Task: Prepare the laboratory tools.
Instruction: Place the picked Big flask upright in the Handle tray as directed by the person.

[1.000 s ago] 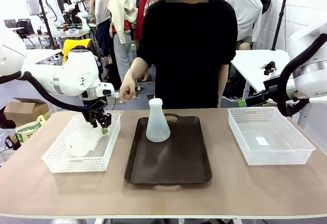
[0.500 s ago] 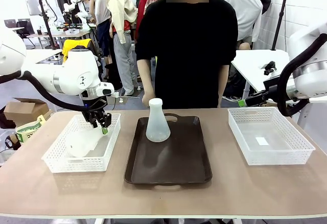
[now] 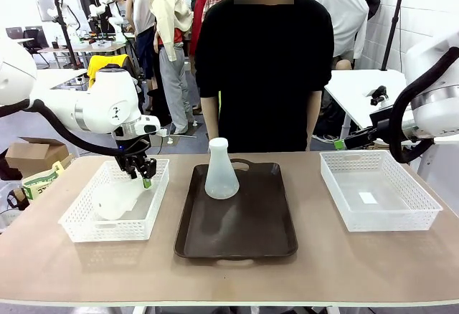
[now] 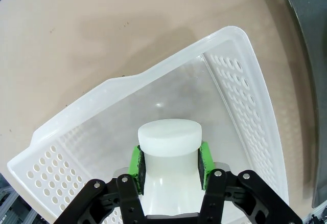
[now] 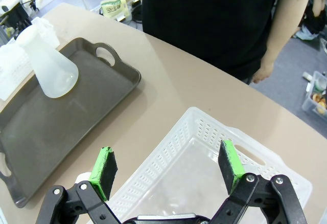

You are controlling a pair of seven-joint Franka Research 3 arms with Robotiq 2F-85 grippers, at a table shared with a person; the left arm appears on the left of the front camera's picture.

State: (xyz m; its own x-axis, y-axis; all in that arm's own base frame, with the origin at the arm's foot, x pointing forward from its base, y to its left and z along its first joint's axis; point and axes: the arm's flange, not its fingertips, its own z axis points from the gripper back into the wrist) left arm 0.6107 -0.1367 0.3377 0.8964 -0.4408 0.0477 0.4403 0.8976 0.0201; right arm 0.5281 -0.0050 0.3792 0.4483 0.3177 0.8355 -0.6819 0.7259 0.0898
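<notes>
A frosted-white flask [image 3: 115,199] lies tilted in the white mesh basket [image 3: 79,229] at the left. My left gripper [image 3: 144,176] is shut on its neck. In the left wrist view the green pads [image 4: 136,163] clamp the neck just below the flask's capped mouth [image 4: 169,137], over the basket floor [image 4: 204,96]. A second flask [image 3: 221,172] stands upright at the far end of the dark brown tray [image 3: 237,239]; it also shows in the right wrist view [image 5: 51,68]. My right gripper [image 5: 168,169] hangs open above the right basket [image 5: 204,132], holding nothing.
The right basket [image 3: 423,210] holds nothing. A person in black stands at the far table edge, arms down, one hand [image 5: 261,72] near the edge. Bare tabletop [image 3: 229,278] runs along the front.
The person's raised hand near the left basket has dropped back to their side. Both arms and both flasks stay where they were.
</notes>
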